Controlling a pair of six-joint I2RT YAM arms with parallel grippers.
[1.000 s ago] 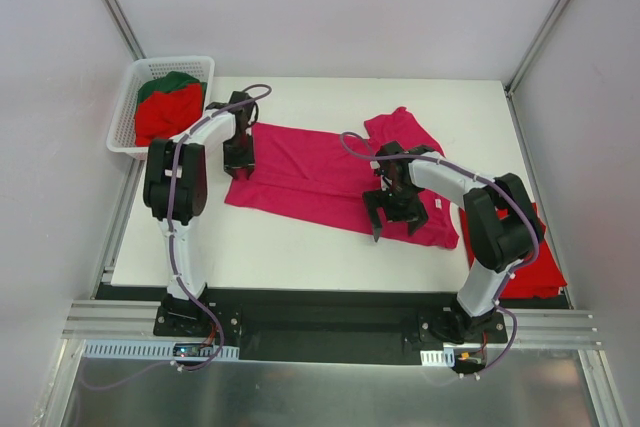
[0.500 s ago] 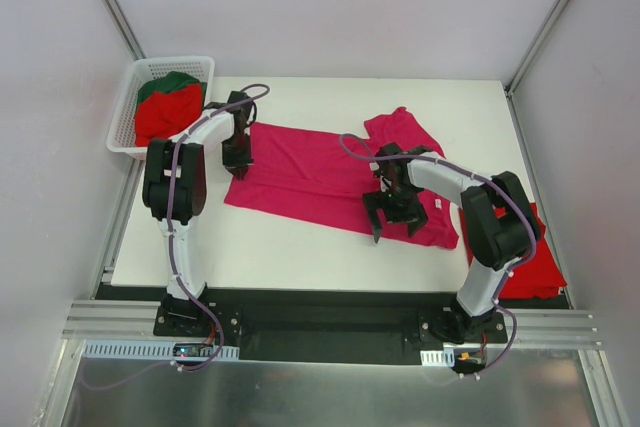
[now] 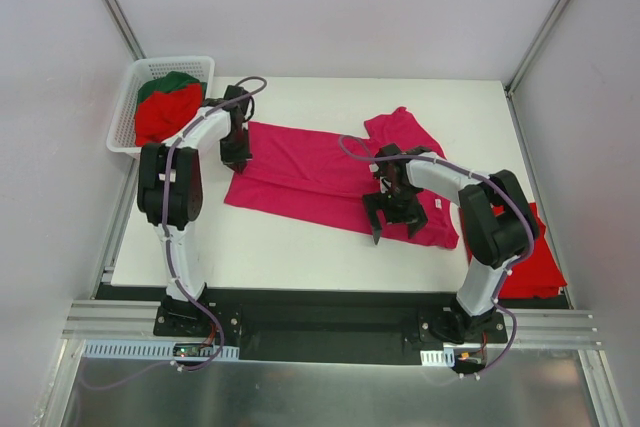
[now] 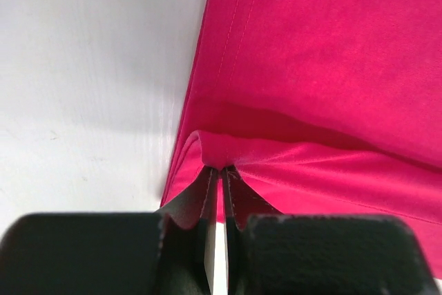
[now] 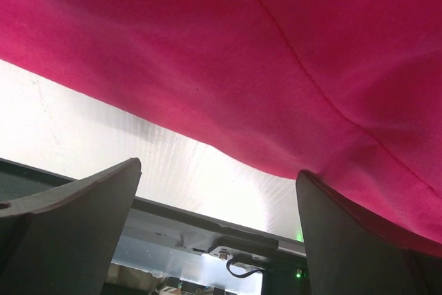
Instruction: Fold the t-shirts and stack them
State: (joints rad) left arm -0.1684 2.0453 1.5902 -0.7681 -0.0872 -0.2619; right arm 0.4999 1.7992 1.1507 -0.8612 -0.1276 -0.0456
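A magenta-pink t-shirt (image 3: 320, 172) lies spread across the middle of the white table. My left gripper (image 3: 237, 161) is shut on a pinched fold of the shirt's left edge (image 4: 221, 153), close to the table. My right gripper (image 3: 395, 229) is open over the shirt's near right edge (image 5: 228, 143), jaws wide apart and holding nothing. A bright red t-shirt (image 3: 535, 257) lies at the table's right edge behind the right arm. Another red shirt (image 3: 165, 112) and a dark green shirt (image 3: 165, 82) sit bunched in the basket.
A white lattice basket (image 3: 122, 132) stands at the table's far left corner. The table's near edge and a metal rail (image 3: 330, 332) run in front of the arms. Grey walls enclose the table.
My left gripper has moved slightly back along the shirt's left edge, with the cloth in it. The right gripper has barely moved.
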